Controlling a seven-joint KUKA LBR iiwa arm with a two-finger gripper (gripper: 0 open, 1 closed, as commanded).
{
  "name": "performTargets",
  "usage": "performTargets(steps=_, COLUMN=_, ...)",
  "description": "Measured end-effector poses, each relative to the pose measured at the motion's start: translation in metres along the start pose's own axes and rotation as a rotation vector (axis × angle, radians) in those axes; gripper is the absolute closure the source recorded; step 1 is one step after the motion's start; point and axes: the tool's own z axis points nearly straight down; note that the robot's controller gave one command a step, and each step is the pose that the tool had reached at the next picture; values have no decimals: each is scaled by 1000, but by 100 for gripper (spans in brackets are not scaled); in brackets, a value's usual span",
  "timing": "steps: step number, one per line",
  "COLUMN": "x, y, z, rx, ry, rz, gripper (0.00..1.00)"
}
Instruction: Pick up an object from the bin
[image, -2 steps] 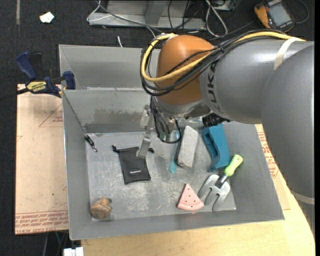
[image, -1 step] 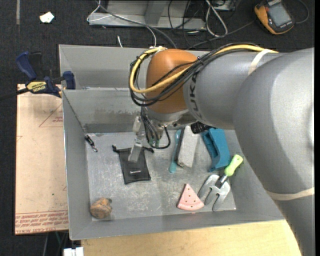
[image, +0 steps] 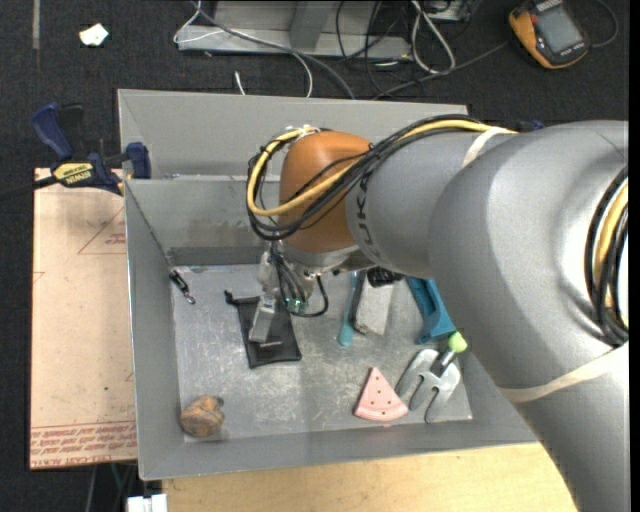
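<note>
My gripper (image: 268, 316) hangs under the arm's orange cover, low over the middle of the bin. Right beneath it lies a black flat pouch-like thing with a short cord-like end at its back left. The gripper's metal tip is at or just above the middle of the black thing; I cannot tell whether they touch. A slim teal-handled tool (image: 349, 312) lies just right of the gripper, next to a white piece (image: 376, 310).
A brown stone-like lump (image: 203, 415) sits in the front left corner. A pink triangular piece (image: 380, 397) and a silver fork-like utensil (image: 430, 376) lie front right, a blue tool (image: 432, 310) behind them. A small dark clip (image: 182, 285) rests near the left wall.
</note>
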Motion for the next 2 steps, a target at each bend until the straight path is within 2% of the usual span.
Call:
performTargets(steps=1, x=-5, y=3, z=9, rx=-11, ry=-19, rz=-43, gripper=100)
performTargets(steps=2, x=-4, y=1, z=4, rx=-11, ry=-20, rz=-55, gripper=100)
